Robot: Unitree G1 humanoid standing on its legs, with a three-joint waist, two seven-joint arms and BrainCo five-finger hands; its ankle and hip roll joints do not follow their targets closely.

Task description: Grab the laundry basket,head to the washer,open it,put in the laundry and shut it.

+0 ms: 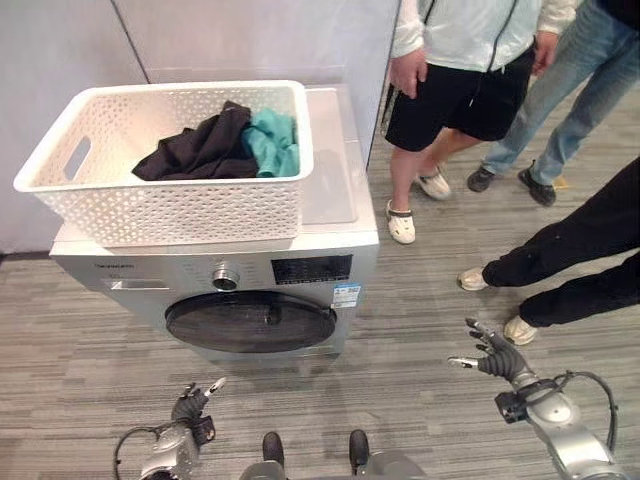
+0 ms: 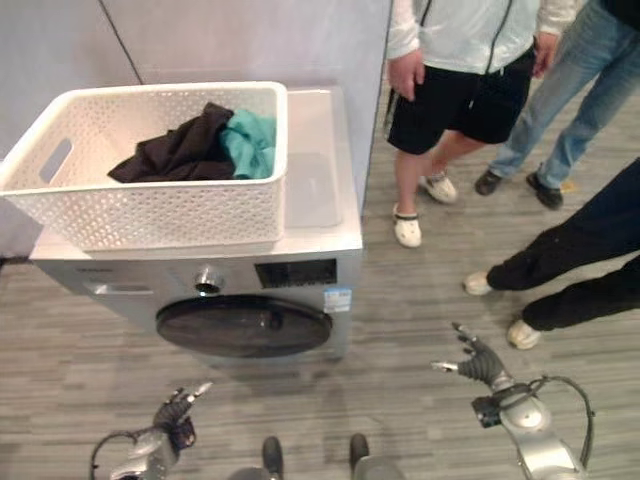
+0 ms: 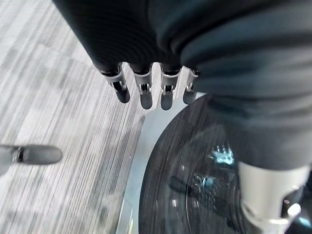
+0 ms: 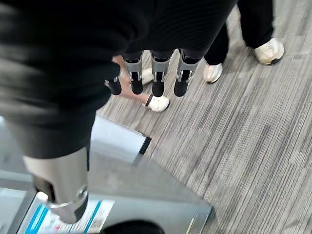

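We saw the laundry basket (image 1: 170, 170) sitting on top of the washer (image 1: 250, 290), clothes (image 1: 225, 145) inside, door (image 1: 250, 320) closed. Left hand (image 1: 190, 405) and right hand (image 1: 492, 352) hung low, fingers relaxed, holding nothing. People (image 1: 470, 60) stood nearby.

Even, bright, diffuse light fills the scene, with soft shadows under the white laundry basket (image 1: 170, 160) on the washer (image 1: 330, 160) and faint ones by the people's shoes on the grey floor (image 1: 420, 380). The washer's dark round door (image 1: 250, 320) carries small pale glints, which show up close as bluish reflections in the left wrist view. In both wrist views the near dark hand cover is out of focus, the floor stripes look smeared, and the fingers (image 3: 142, 92) are slightly soft.
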